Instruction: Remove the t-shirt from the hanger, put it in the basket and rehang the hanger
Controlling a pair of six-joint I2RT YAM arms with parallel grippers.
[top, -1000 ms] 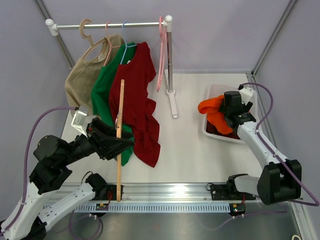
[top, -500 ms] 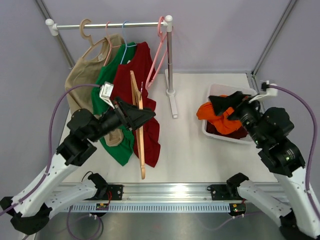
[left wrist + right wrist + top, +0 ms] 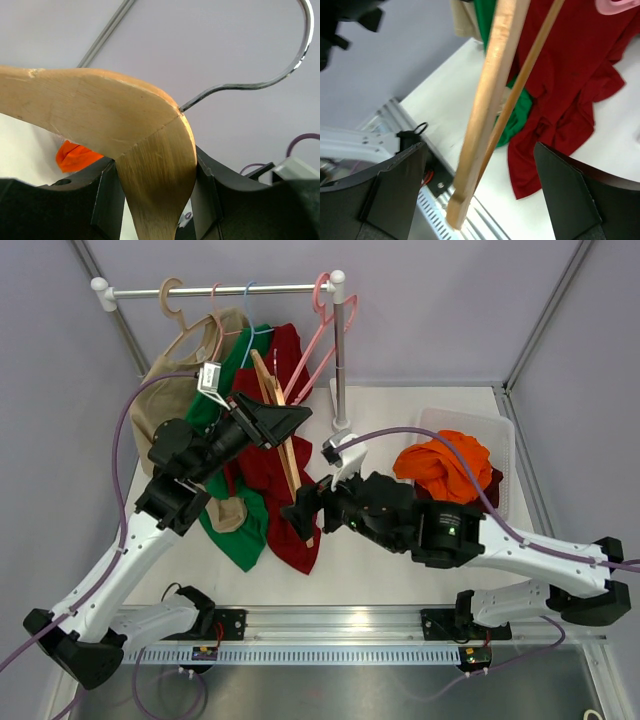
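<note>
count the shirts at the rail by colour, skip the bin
tan shirt: 1
green shirt: 1
red shirt: 1
total: 3

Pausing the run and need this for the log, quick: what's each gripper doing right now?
Left gripper: closed on the wooden hanger, just below its hook.
Right gripper: open, the hanger's lower end between its fingers, no contact visible.

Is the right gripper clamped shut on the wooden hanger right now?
No, the right gripper is open, its fingers standing wide apart on either side of the wooden hanger without touching it.
</note>
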